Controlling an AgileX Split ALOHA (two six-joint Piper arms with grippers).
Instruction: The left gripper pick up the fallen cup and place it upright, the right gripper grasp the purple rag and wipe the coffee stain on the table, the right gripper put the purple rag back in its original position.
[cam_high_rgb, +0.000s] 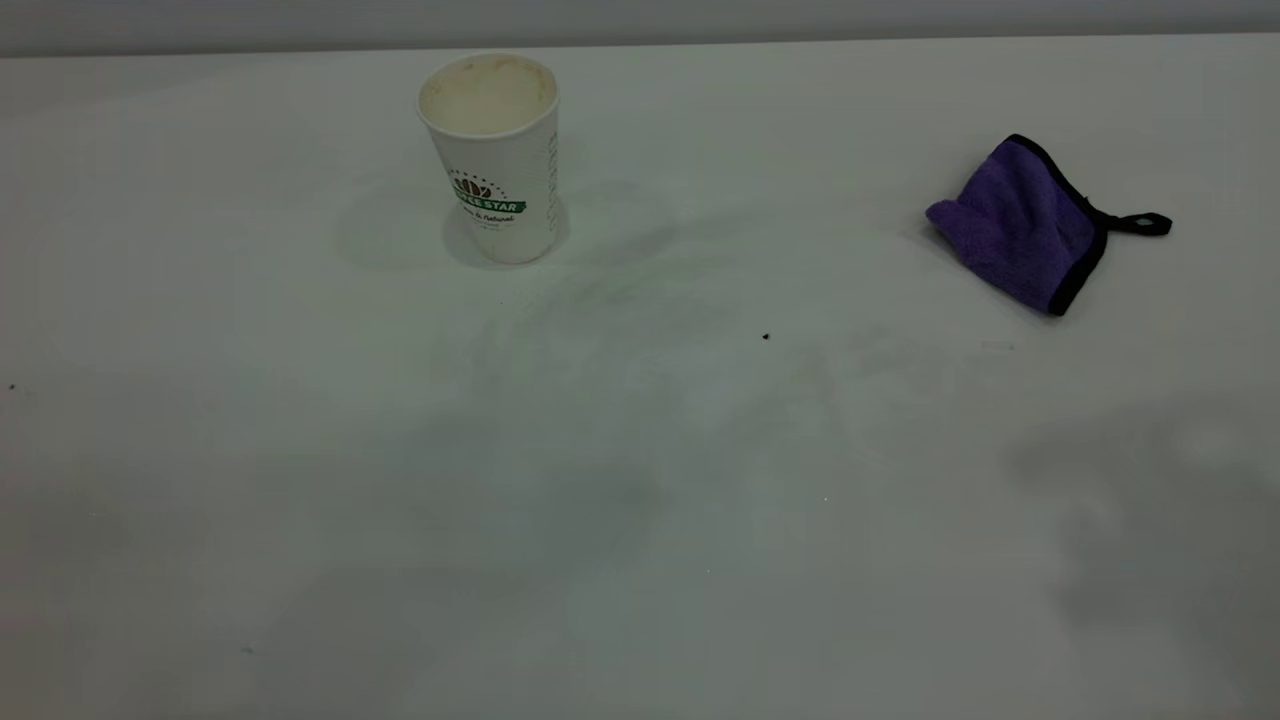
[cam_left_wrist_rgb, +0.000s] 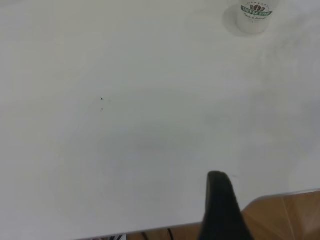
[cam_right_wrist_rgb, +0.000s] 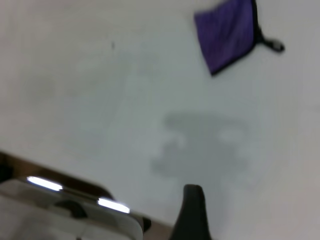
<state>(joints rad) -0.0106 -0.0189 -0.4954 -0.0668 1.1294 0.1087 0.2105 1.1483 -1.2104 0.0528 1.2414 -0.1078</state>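
Note:
The white ribbed cup (cam_high_rgb: 495, 155) with the green band logo stands upright at the table's far left-centre, mouth up; it also shows in the left wrist view (cam_left_wrist_rgb: 255, 15). The purple rag (cam_high_rgb: 1020, 225) lies crumpled at the far right, its black loop pointing right; the right wrist view shows it too (cam_right_wrist_rgb: 230, 32). No brown coffee stain shows on the white table (cam_high_rgb: 640, 550). Neither gripper is in the exterior view. My left gripper (cam_left_wrist_rgb: 220, 205) and my right gripper (cam_right_wrist_rgb: 192, 210) each show only as a black tip over the table's near edge, far from cup and rag.
A tiny black speck (cam_high_rgb: 765, 337) lies near the table's middle, with faint grey smears around it. The table's edge and a wooden floor (cam_left_wrist_rgb: 285, 215) show in the left wrist view. A white-grey housing (cam_right_wrist_rgb: 65, 215) sits beside the table edge in the right wrist view.

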